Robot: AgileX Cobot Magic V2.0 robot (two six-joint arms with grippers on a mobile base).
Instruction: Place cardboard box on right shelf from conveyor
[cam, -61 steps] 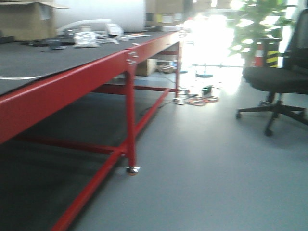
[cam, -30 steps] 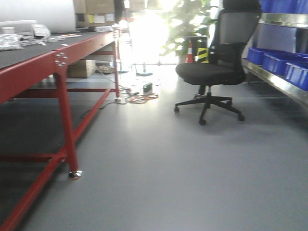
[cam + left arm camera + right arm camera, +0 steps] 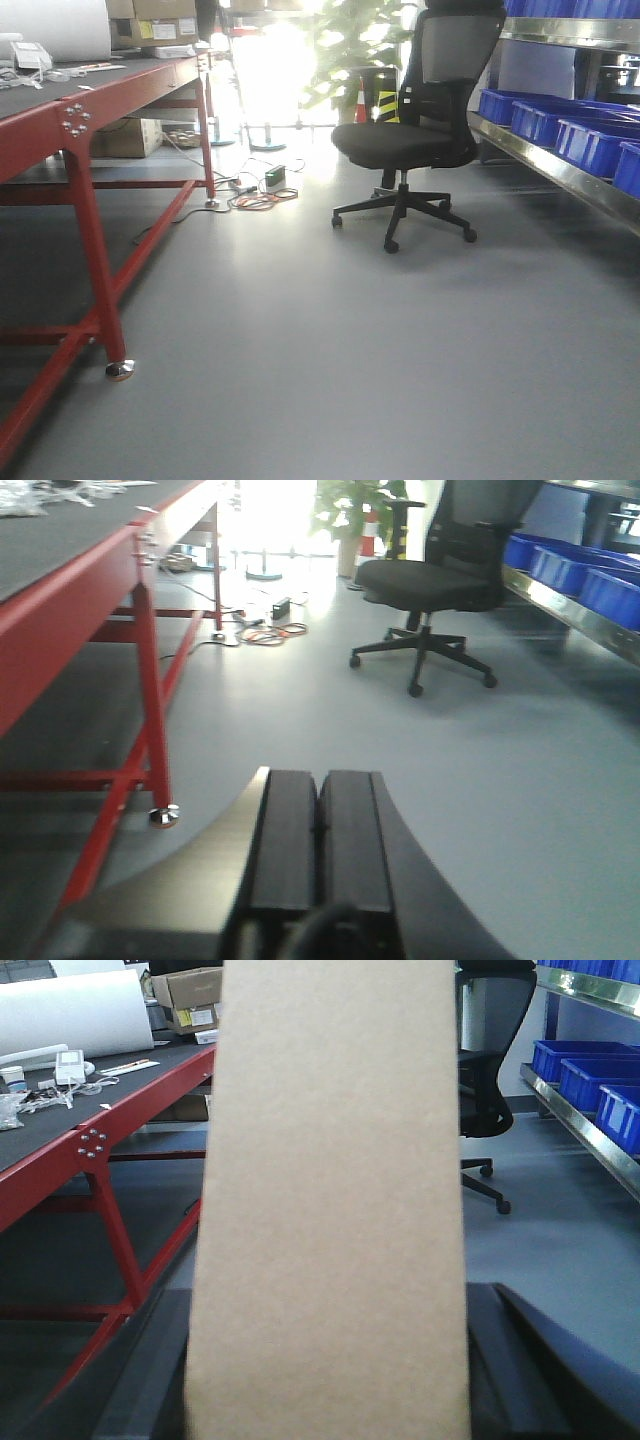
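Observation:
The cardboard box (image 3: 330, 1210), a plain tan slab, stands upright and fills the middle of the right wrist view. My right gripper (image 3: 325, 1380) is shut on it, a dark finger (image 3: 497, 1360) showing at each side of the box. My left gripper (image 3: 320, 800) is shut with nothing in it, its black pads pressed together above the pale floor. The right shelf (image 3: 560, 165) is shiny steel and runs along the right side; it also shows as the shelf (image 3: 590, 1130) beyond the box. The conveyor is out of view.
A red-framed dark-topped table (image 3: 70, 120) stands on the left with small items and cartons on it. A black office chair (image 3: 410, 140) sits mid-floor ahead. Blue bins (image 3: 590, 140) line the shelf. Cables (image 3: 260, 195) lie on the floor near a plant and a striped cone.
The front view has swung to the right: the red table has slid to the left edge, and the chair and the steel shelf with blue bins have come into view.

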